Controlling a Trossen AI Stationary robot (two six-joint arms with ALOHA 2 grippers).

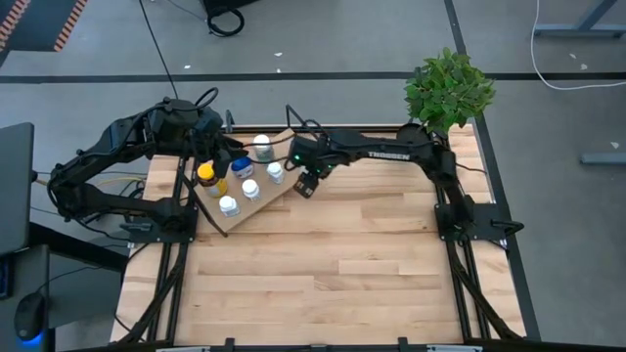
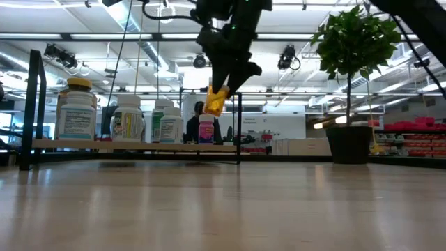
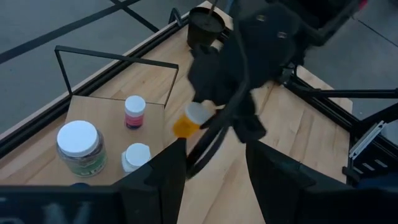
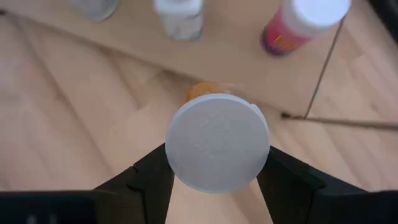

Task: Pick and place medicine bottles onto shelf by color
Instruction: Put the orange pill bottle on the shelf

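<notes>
Light butcher-block planks form the tabletop (image 1: 333,254), framed in black rails, with an open hall of ceiling lights and red racks behind it in the low view. At the table's far left sits the shelf (image 1: 221,218), a pale wood board in a thin black wire frame, set at an angle. On it stand several medicine bottles: a yellow-capped amber bottle (image 1: 206,175), a blue bottle (image 1: 242,167), a grey-lidded jar (image 1: 262,147) and three white-capped bottles (image 1: 250,189); a small pink bottle (image 3: 135,112) shows in the left wrist view near the shelf's edge. What the bottles contain cannot be seen.

The right gripper (image 1: 305,185) hangs in the air just off the shelf's right edge, its jaws closed on an orange bottle (image 2: 217,100) with a white cap (image 4: 217,142), carried tilted and clear of the tabletop. The left gripper (image 3: 211,171) is raised at the shelf's left side, near the amber bottle, with its fingers (image 3: 155,180) parted and nothing between them. A leafy plant in a black pot (image 2: 350,143) stands at the table's far right corner.
</notes>
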